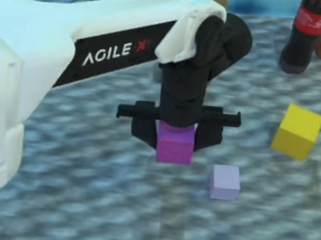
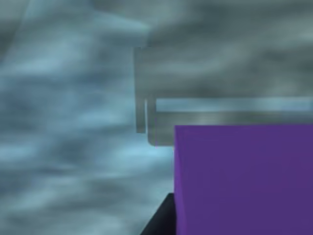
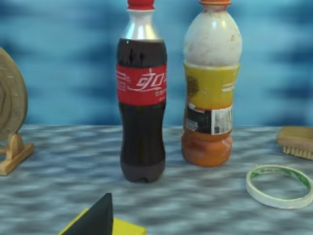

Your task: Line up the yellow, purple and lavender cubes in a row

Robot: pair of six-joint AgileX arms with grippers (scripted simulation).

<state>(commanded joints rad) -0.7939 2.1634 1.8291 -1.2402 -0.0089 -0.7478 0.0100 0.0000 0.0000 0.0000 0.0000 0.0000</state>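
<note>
Risk, collision: purple cube [image 1: 174,144] carried low over the table [image 1: 87,203]; possible knock against the lavender cube [image 1: 225,182], lying just to its near right, if lowered or swept rightward without clearance
Risk, slip: smooth matte faces give little friction; likely twist or drop under a jerky move
Risk, misalignment: yellow cube [image 1: 297,131] sits turned at an angle, well apart at right; crooked row unless squared up
Left arm: white shell, reaching from the left side to mid-table
Left gripper [image 1: 176,133]: black, fingers clamped on the purple cube from both sides
Right gripper [image 3: 100,218]: only a dark fingertip visible in the right wrist view, in front of the yellow cube; cannot tell whether open or closed
Table: mottled blue-grey, cloth-like pattern
Yellow cube: largest, bright, sharp-edged
Purple cube: middle size, vivid magenta-purple, plain flat faces
Lavender cube: smallest, pale greyish-lilac, resting flat
Clutter, far right: cola bottle [image 3: 142,98], orange-labelled bottle [image 3: 210,83], tape ring [image 3: 279,186], brush [image 3: 298,142]
</note>
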